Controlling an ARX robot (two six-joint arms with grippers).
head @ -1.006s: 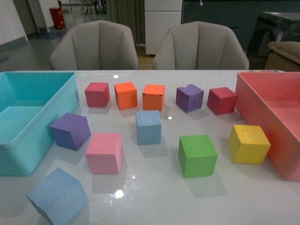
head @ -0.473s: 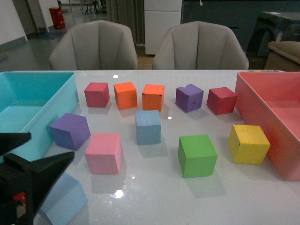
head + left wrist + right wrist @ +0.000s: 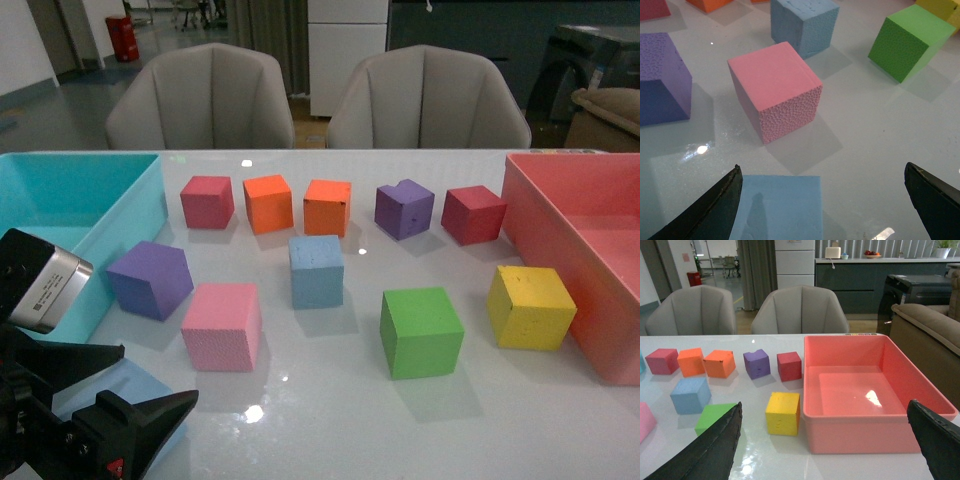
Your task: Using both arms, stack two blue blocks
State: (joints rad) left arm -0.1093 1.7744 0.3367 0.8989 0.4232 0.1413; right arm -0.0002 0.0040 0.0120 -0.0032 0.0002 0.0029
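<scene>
Down in the lower left of the front view, the left pincer (image 3: pixel 158 373) hangs low over the glossy white counter (image 3: pixel 330 410) with its black jaws spread wide and nothing clamped between them. One light sky-blue foam cube (image 3: pixel 125 377) sits on the counter in the gap between the two jaws. In the left wrist view the same cube (image 3: pixel 780 205) lies at the bottom edge of the frame, close against the left-hand finger (image 3: pixel 715 205). That finger overlaps the cube's edge, but whether it touches the foam cannot be told. The other finger stands well clear at the lower right corner of that view. The left pincer (image 3: pixel 822 169) grips nothing. The second light sky-blue foam cube (image 3: pixel 317 270) stands upright near the middle of the front view, apart from its neighbours. In the left wrist view it (image 3: pixel 802 22) shows at the top centre, beyond a pink foam cube (image 3: pixel 775 90) that lies between the two blue ones. A purple foam cube (image 3: pixel 150 278) sits beside the wall of a teal plastic bin (image 3: pixel 60 200) at the left. The right pincer (image 3: pixel 824 404) is also wide apart and empty. Its fingers show at the lower corners of the right wrist view, in front of a pink-red plastic bin (image 3: pixel 890 370), and the central blue cube (image 3: pixel 690 394) appears at the left of that frame.
</scene>
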